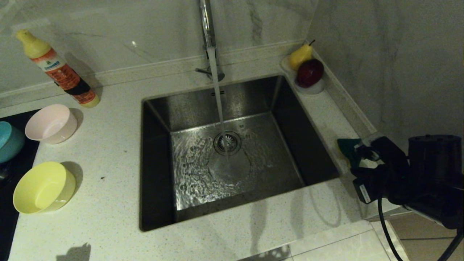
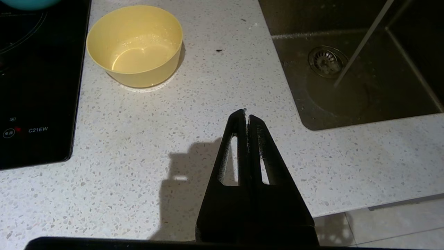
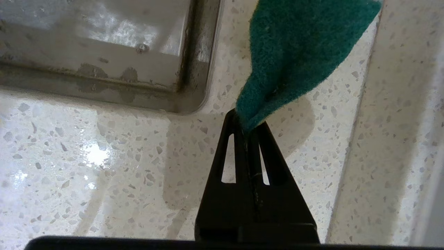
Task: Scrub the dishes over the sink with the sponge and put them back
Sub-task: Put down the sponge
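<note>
Surface (image 1: 108, 217): speckled white stone, marble walls.
Light blue bowl (image 1: 9, 141): cut off.
Right gripper (image 3: 248, 126): fingers pinching sponge (image 3: 298, 52).
Left gripper (image 2: 247, 116): fingers closed, empty.

Setting: kitchen corner. Countertop (image 1: 108, 203): pale speckled stone. Backsplash (image 1: 127, 32): white marble-look panels with grey veining, meeting a side wall (image 1: 391, 54) of the same finish at the right. Black stove top (image 2: 38, 86): set into the counter at the left edge. Floor (image 1: 424, 235): light tiles, visible below the counter's front right corner. Lighting: dim, with soft shadows across the counter.
</note>
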